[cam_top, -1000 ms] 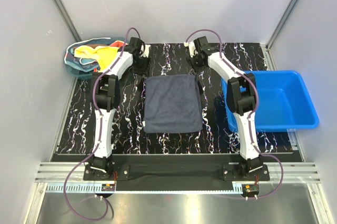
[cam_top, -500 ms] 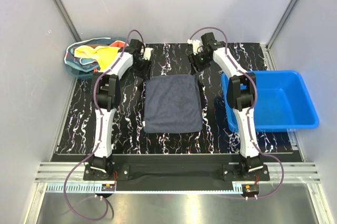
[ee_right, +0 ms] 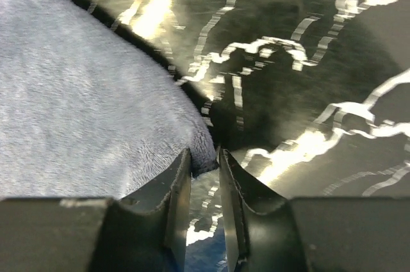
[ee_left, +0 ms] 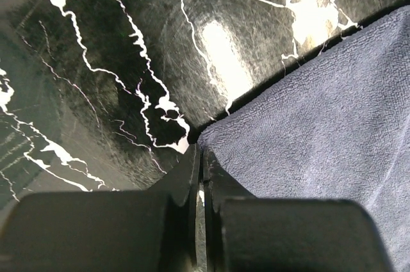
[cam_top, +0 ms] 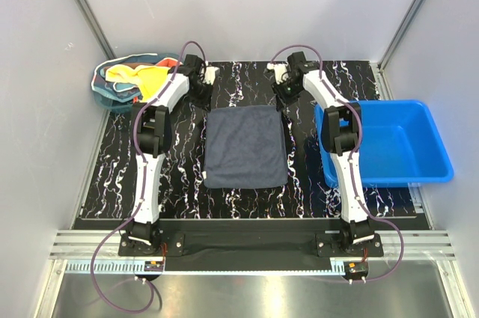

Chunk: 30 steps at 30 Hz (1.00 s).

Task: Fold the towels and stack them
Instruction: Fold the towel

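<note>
Fingers (ee_left: pixel 173 185) of the left gripper (ee_left: pixel 200 157) are pressed together, tips down on the table. They touch one corner of the dark grey-blue towel (ee_left: pixel 307 131), which spreads away to their right. Whether any cloth is caught between them cannot be told.

Fingers (ee_right: pixel 174 185) of the right gripper (ee_right: pixel 205 157) stand slightly apart. Another corner of the same towel pokes into the narrow gap between their tips, and the rest of the cloth lies to their left. Whether they pinch it cannot be told.

From above, the towel lies flat and unfolded in the middle of the black, white-veined table (cam_top: pixel 120 168), between the two arms. The grippers sit at its two far corners, left and right.

Right of the towel, a blue bin (cam_top: pixel 438 146) sits at the table's edge. At the far left corner, well apart from the towel, a teal basket (cam_top: pixel 101 92) holds crumpled yellow (cam_top: pixel 121 72) and orange-red (cam_top: pixel 139 83) towels.
</note>
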Motion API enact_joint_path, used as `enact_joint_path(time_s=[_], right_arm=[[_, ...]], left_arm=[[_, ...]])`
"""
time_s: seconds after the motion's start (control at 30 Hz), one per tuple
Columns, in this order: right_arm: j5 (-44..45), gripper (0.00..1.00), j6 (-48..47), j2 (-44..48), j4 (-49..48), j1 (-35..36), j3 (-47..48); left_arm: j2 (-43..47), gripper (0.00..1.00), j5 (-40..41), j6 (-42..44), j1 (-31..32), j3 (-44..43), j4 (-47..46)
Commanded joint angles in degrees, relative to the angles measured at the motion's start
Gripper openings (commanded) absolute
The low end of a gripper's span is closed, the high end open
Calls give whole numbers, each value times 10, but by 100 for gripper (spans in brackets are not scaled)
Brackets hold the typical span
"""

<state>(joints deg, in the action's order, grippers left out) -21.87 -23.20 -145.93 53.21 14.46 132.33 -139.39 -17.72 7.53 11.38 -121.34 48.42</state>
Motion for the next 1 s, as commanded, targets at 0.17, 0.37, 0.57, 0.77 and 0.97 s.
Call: enact_joint_path(time_s=[0.17,0.37,0.57,0.77,0.97], right_arm=[[22,32,-15,16,-34,-22,20],[14,38,-21,13,-21,-22,32],[-43,51,-37,21,-8,-22,37],[-55,43,-40,-5,-3,-23,57],[-38,43,-40,-16,-8,-23,63]], left_arm=[[-12,5,-3,-1,-4,-50,-14],[-9,26,-6,-1,-4,-51,-24],[-11,33,-4,14,-4,-51,-22],[-11,35,-12,30,-6,-50,-18],[-21,32,-31,32,-5,-66,-15]])
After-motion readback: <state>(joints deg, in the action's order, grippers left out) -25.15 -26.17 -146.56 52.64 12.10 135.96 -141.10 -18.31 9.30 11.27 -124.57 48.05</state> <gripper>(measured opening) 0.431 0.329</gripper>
